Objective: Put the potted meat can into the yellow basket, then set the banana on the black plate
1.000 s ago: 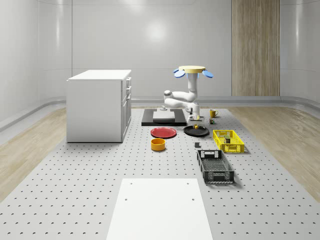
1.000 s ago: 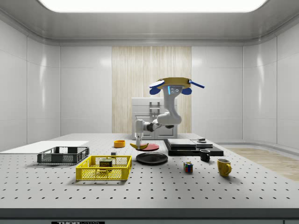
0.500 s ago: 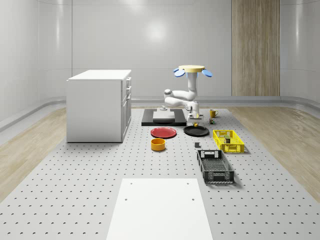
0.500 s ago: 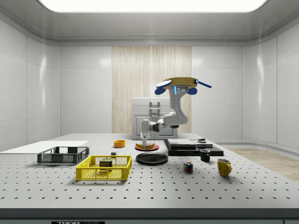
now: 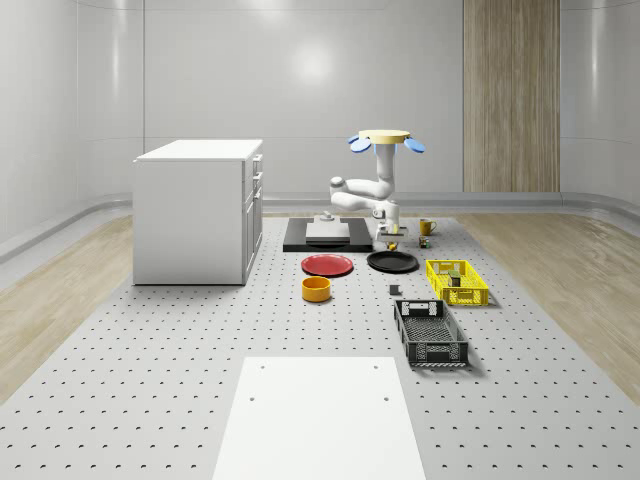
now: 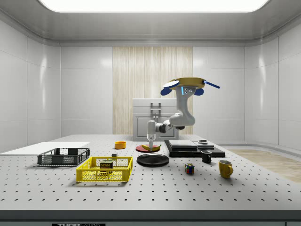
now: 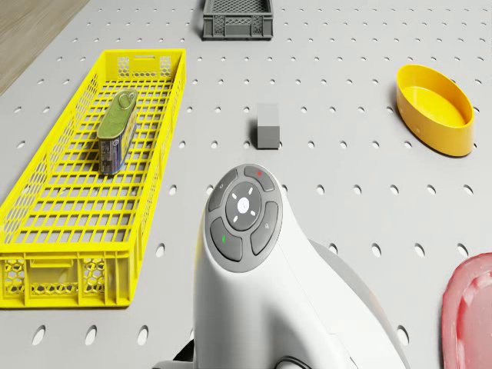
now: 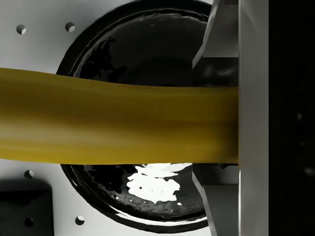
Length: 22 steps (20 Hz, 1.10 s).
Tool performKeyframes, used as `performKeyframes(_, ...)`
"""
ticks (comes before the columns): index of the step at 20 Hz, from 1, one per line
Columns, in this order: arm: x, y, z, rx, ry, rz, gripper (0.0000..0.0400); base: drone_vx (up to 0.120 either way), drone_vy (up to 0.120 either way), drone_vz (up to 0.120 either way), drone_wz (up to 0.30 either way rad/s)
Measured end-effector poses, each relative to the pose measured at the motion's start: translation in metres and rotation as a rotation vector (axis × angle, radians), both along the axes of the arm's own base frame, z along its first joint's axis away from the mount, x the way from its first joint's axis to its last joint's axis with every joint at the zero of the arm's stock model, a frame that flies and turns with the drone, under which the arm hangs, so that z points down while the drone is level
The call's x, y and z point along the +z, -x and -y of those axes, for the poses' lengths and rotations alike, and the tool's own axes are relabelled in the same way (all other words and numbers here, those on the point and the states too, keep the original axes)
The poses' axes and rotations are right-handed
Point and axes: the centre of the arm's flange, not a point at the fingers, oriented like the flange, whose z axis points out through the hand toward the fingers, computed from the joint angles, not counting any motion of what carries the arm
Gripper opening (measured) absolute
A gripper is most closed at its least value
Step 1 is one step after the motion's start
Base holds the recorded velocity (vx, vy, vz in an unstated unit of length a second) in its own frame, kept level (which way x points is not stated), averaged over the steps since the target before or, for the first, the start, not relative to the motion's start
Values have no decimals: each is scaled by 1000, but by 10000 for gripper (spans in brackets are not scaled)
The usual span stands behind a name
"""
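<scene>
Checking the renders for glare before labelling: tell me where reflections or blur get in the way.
Wrist view: a white highlight glares off the glossy black plate below the banana, which looks soft, being close to the lens. Side view: the bright ceiling panel washes out at the top. Drone view: evenly lit, yellow basket crisp.

Whole-scene cam: high, distant, facing far wall. Side cam: low at desk [image 6: 155, 188] edge. Wrist cam: close above black plate [image 8: 147, 44]. Both off-robot views share yellow basket [image 5: 456, 281].

A bare white lab: perforated optical-bench floor [image 5: 150, 380], panelled walls [image 5: 300, 90].
</scene>
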Motion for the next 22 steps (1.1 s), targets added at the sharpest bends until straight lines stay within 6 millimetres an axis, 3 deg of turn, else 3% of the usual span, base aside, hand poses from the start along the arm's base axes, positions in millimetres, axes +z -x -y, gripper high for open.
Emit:
performKeyframes(19,70,0,0,-5,0,0,195,0,0,0,0)
performKeyframes(22,75,0,0,-24,-2,1,294,0,0,0,0)
